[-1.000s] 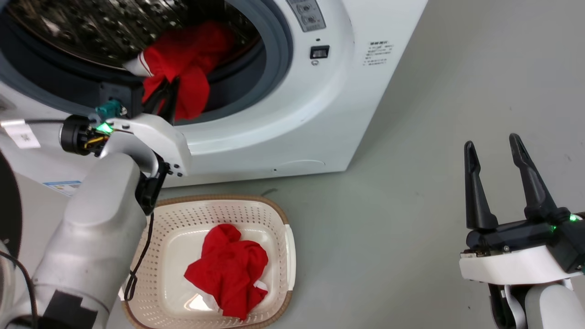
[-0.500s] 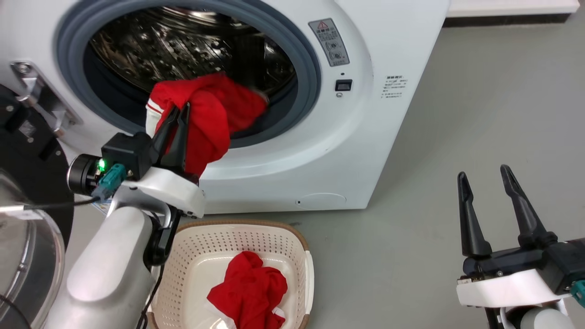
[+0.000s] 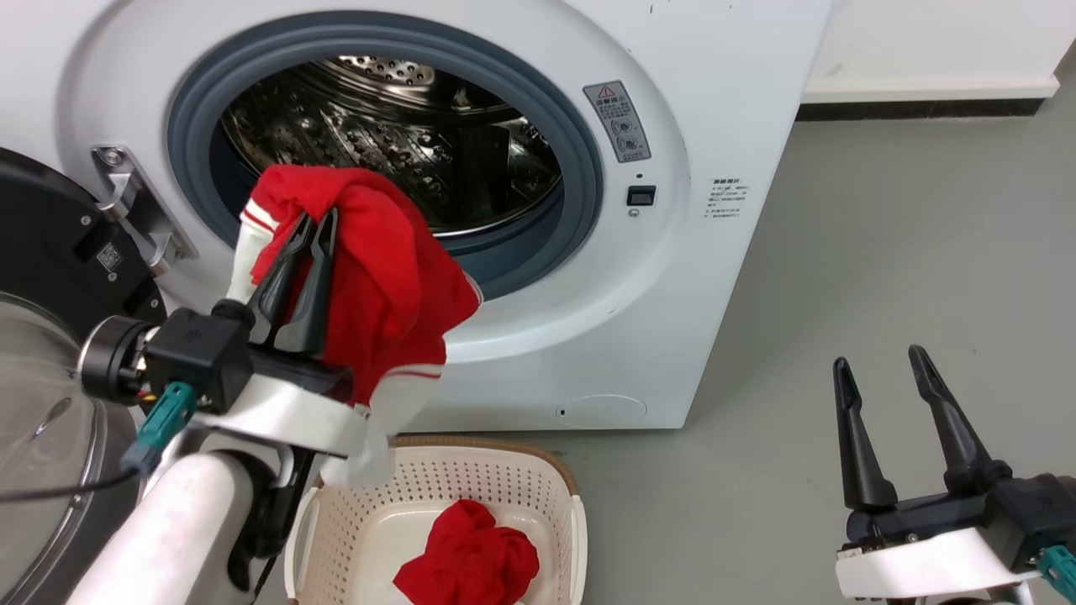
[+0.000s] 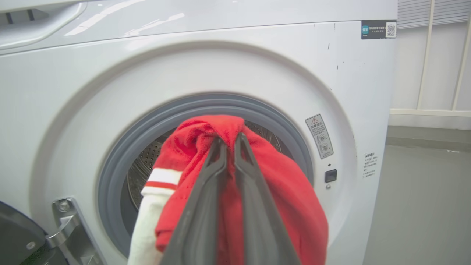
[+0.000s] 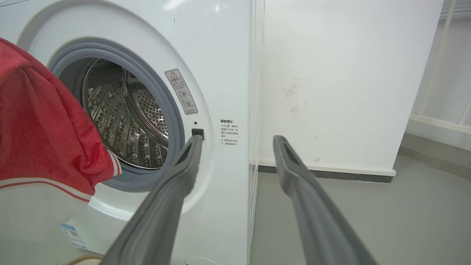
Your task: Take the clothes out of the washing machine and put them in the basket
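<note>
My left gripper (image 3: 318, 223) (image 4: 230, 138) is shut on a red garment with white trim (image 3: 382, 277) (image 4: 294, 198) (image 5: 40, 136), held in front of the washing machine (image 3: 723, 76) porthole and clear of its steel drum (image 3: 403, 143). The cloth hangs down, and its white end reaches to just above the basket's rim. A second red garment (image 3: 466, 559) lies in the cream basket (image 3: 471, 483) on the floor below. My right gripper (image 3: 878, 374) (image 5: 235, 141) stands open at the lower right, apart from everything.
The black-framed glass door (image 3: 50, 336) hangs open at the left, close to my left arm. Grey floor (image 3: 883, 235) stretches to the right of the machine, up to a white wall with a dark skirting (image 3: 925, 105).
The camera view has shifted upward. My left gripper has drawn the red garment out of the drum, from the porthole's lip to hanging free in front of it. The right gripper stays open.
</note>
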